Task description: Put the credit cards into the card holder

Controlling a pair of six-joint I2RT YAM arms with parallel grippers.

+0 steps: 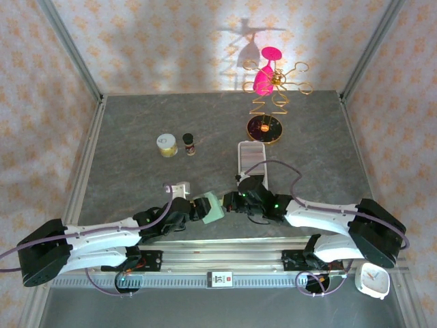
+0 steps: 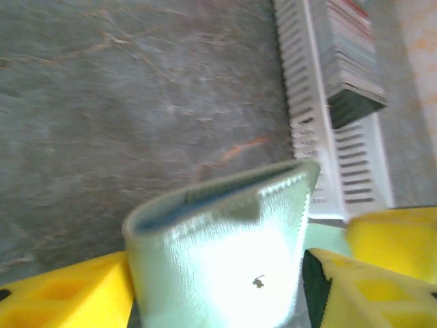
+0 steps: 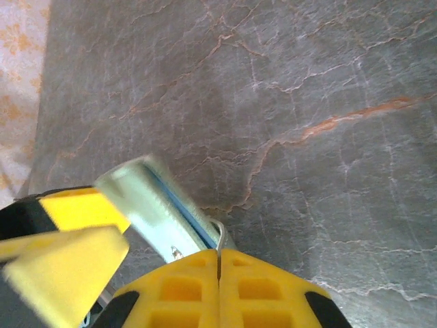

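Fingers (image 2: 68,294) of the left gripper (image 1: 203,208) stand well apart, and the green wallet (image 2: 225,260) sits between them with its open mouth pointing away from the wrist. One yellow pad lies against the side of the wallet; at the other pad I cannot tell if there is contact. A thin bluish edge shows inside the mouth (maybe a card, but it is too blurred to say). The right gripper (image 3: 218,270) has its two fingers pressed flat together, and a thin grey edge of the wallet runs down to the line where they meet; whether it is pinched there I cannot tell. From above, the wallet is between the two grippers, near the front edge of the grey table (image 1: 136,171). Just behind the right gripper lies a long white tray (image 2: 300,102), and the cards (image 2: 351,61) are stacked in it. Farther left on the table, a gold tin (image 1: 166,144) and a small dark bottle (image 1: 188,143) stand beside each other. At the far right side a gold wire stand (image 1: 263,126) carries a pink glass (image 1: 266,75)
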